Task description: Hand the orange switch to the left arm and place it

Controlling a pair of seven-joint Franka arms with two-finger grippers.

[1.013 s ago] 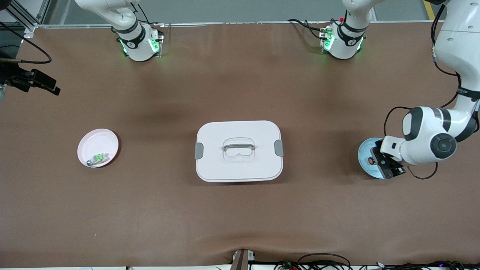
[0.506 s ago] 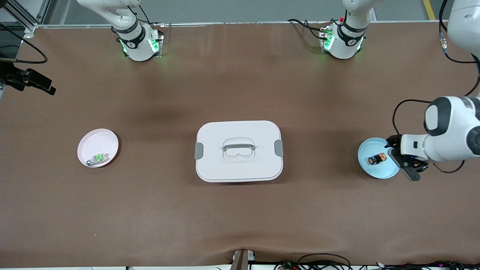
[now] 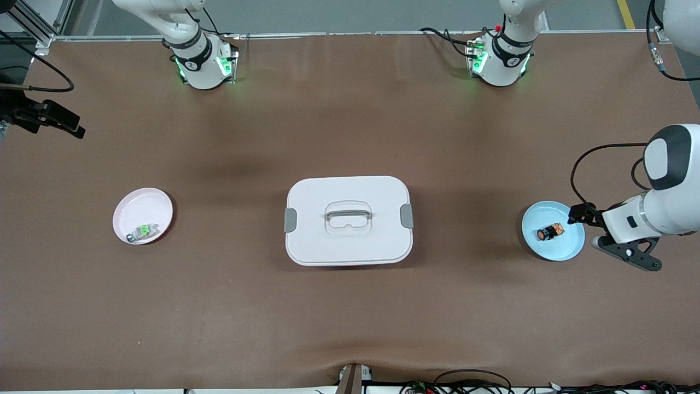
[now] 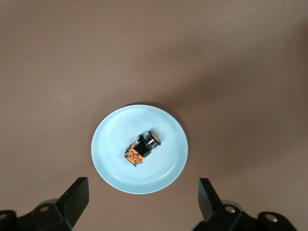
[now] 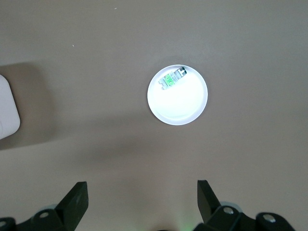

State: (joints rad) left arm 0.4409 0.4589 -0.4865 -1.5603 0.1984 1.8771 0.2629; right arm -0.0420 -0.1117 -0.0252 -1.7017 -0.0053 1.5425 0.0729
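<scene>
The orange switch (image 3: 549,232) lies on its side on a small blue plate (image 3: 559,249) at the left arm's end of the table. The left wrist view shows the orange switch (image 4: 143,147) in the middle of the blue plate (image 4: 113,144). My left gripper (image 3: 607,236) is open and empty, raised beside the plate toward the table's end; its fingers (image 4: 77,190) stand wide apart around the left gripper's gap (image 4: 143,192). My right gripper (image 3: 54,121) is open and empty, high at the right arm's end; the right wrist view shows it (image 5: 142,190). The white box (image 3: 348,220) sits mid-table.
A pink plate (image 3: 143,205) holding a green switch (image 3: 143,232) lies toward the right arm's end; the right wrist view shows the plate (image 5: 180,103), the green switch (image 5: 172,78) and a corner of the box (image 5: 7,108). Cables run along the table's near edge.
My left gripper has drawn back off the blue plate toward the table's end and risen. The orange switch stays on the plate. My right gripper has barely shifted.
</scene>
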